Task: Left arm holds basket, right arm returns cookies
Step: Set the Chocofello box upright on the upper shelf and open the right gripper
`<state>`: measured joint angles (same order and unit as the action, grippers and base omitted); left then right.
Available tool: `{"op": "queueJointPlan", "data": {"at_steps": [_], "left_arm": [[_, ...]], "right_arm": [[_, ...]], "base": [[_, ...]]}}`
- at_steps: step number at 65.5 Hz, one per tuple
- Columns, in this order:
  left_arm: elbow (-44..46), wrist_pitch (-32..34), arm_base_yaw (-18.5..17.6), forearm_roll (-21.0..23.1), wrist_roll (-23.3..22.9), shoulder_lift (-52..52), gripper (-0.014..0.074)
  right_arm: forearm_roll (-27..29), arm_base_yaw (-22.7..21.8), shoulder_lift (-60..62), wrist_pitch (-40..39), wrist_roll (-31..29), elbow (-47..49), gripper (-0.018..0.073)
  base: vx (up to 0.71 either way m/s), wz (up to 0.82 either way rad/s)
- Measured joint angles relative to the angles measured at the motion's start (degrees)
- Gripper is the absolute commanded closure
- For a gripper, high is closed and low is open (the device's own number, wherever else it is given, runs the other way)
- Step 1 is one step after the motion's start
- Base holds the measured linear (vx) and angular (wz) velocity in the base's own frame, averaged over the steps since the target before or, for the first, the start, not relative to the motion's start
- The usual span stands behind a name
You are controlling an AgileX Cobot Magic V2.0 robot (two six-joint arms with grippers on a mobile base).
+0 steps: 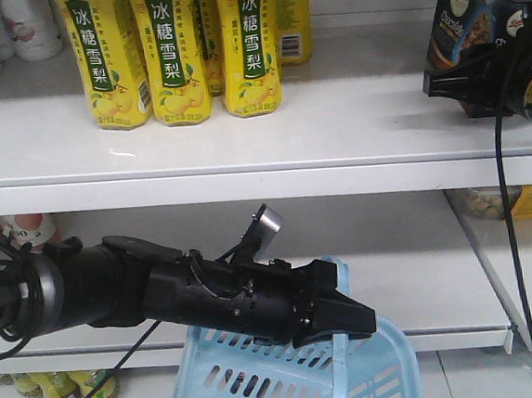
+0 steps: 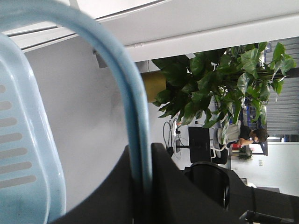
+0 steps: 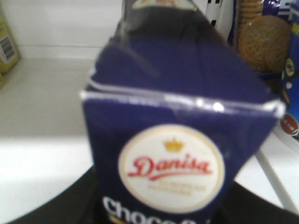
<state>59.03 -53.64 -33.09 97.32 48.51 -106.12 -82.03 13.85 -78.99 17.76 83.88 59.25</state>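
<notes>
The cookies carton point(image 3: 182, 140) has "Danisa" in red script on a white oval, "choco..." below it. The yellow drink cartons point(image 1: 176, 53) read 冰糖雪梨.

The basket point(image 1: 264, 385) looks like smooth light blue plastic with a slight gloss, and its hoop handle point(image 2: 126, 93) has the same shiny plastic surface. The left arm point(image 1: 162, 292) has a matt black casing, probably plastic, with a small bright metal tab point(image 1: 269, 225) on top. The cookies point(image 3: 177, 140) are in a dark navy carton wrapped in clear glossy film. The shelf point(image 1: 336, 151) is white, smooth and a little reflective. The drink cartons are glossy yellow.
</notes>
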Motion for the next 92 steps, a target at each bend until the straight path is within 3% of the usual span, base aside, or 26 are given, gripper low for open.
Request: {"op": "queueJointPlan", "data": {"at_steps": [22,63,92], "left_arm": [[0.0,0.0,0.0,0.0,0.0,0.0,0.0603],[0.0,0.0,0.0,0.0,0.0,0.0,0.0603],[0.0,0.0,0.0,-0.05,0.0,0.0,0.0603]], "right_arm": [[1.7,0.0,-0.87,-1.37,0.0,-0.46,0.0005],[5.16,0.2,5.89,-0.87,-0.7,-0.88,0.0003],[6.61,2.33,13.96,-0.01,-2.56,-8.37,0.0005]], "base": [[0.0,0.0],[0.0,0.0],[0.0,0.0]]}}
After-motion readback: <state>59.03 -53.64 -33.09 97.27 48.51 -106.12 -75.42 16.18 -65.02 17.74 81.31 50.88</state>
